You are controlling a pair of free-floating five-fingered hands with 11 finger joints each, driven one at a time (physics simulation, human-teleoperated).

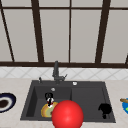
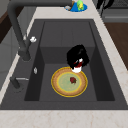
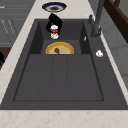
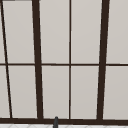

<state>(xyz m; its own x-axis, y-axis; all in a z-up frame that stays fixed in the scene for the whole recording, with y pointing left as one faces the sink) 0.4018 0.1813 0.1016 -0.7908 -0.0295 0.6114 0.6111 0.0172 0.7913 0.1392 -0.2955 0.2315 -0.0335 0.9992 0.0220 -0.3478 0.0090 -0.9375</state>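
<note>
My left hand (image 1: 49, 96) hovers in the sink's left basin, fingers curled round a small white and red can (image 1: 50, 101). In the left side view the hand (image 2: 77, 55) holds the can (image 2: 76, 67) upright just above the far rim of a yellow plate (image 2: 69, 81), which lies on the basin floor with a small red scrap (image 2: 73, 80) at its middle. From the right side, the hand (image 3: 53, 21), the can (image 3: 54, 31) and the plate (image 3: 59, 48) line up the same way. My right hand (image 1: 105, 109) hangs idle clear of the sink, fingers relaxed.
A large red ball (image 1: 67, 114) shows in the foreground of the front view, covering part of the plate. The dark faucet (image 1: 56, 71) stands behind the basin. A dark blue bowl (image 1: 6, 101) rests on the left counter and a blue plate with food (image 2: 78, 6) on the right.
</note>
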